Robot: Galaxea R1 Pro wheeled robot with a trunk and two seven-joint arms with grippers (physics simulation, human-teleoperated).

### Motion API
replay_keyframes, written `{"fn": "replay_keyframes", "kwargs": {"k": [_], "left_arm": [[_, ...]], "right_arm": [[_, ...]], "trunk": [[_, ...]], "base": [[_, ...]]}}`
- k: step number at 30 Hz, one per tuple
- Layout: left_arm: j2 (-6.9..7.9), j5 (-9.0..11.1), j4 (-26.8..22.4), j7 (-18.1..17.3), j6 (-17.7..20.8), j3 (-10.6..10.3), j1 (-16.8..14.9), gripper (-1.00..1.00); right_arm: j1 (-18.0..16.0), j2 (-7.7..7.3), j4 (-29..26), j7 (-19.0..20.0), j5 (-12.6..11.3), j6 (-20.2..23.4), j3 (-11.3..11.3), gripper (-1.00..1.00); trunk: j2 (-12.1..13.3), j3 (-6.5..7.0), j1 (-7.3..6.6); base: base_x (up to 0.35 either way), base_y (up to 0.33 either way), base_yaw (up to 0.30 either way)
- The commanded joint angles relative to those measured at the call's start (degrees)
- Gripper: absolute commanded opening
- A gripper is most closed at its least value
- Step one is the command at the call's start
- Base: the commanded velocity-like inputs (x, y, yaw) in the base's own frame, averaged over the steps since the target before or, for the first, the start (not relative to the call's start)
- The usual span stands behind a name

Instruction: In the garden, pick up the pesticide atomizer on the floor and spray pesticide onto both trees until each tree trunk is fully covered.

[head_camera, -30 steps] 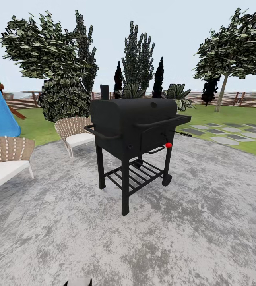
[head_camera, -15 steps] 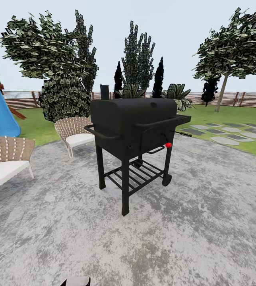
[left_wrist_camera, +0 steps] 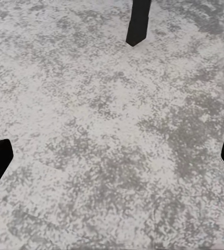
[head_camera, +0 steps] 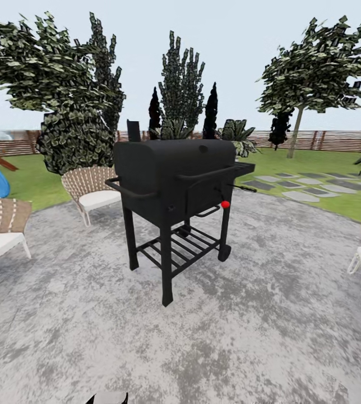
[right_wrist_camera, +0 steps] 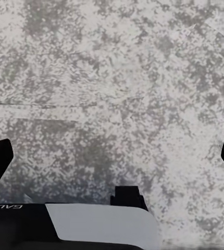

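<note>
Tree (head_camera: pixel 309 73) beyond black grill (head_camera: pixel 175 168), lawn (head_camera: pixel 315 163).

Mirrored white lettering, legible as "GALA" once flipped, printed on a dark panel of the robot's body (right_wrist_camera: pixel 18 224), at the edge of the right wrist view; remainder of the word cut off by the frame. No other text, label, brand mark, number or sign legible anywhere: none on the black grill (head_camera: pixel 175 179), none on the wicker chairs (head_camera: pixel 91 188), none on the wooden fence (head_camera: pixel 326 140), none on the grey patio floor (left_wrist_camera: pixel 112 156).
</note>
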Motion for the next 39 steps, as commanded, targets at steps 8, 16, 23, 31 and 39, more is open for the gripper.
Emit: {"fn": "replay_keyframes", "kwargs": {"k": [8, 16, 23, 31, 39], "left_arm": [[0.08, 0.2, 0.0, 0.0, 0.0, 0.2, 0.0, 1.00], [0.09, 0.2, 0.0, 0.0, 0.0, 0.2, 0.0, 1.00], [0.09, 0.2, 0.0, 0.0, 0.0, 0.2, 0.0, 1.00], [0.09, 0.2, 0.0, 0.0, 0.0, 0.2, 0.0, 1.00], [0.09, 0.1, 0.0, 0.0, 0.0, 0.2, 0.0, 1.00]], "right_arm": [[0.0, -0.03, 0.1, 0.0, 0.0, 0.0, 0.0, 1.00], [0.0, -0.02, 0.1, 0.1, 0.0, 0.0, 0.0, 1.00], [0.0, -0.03, 0.1, 0.0, 0.0, 0.0, 0.0, 1.00], [0.0, 0.03, -0.1, 0.0, 0.0, 0.0, 0.0, 1.00], [0.0, 0.03, -0.1, 0.0, 0.5, 0.0, 0.2, 1.00]], "trunk": [[0.0, 0.01, 0.00], [0.0, 0.01, 0.00], [0.0, 0.07, 0.00], [0.0, 0.07, 0.00], [0.0, 0.07, 0.00]], "base": [[0.000, 0.000, -0.299], [0.000, 0.025, -0.300], [0.000, 0.260, -0.174], [0.000, 0.297, -0.010], [0.000, 0.049, 0.000]]}}
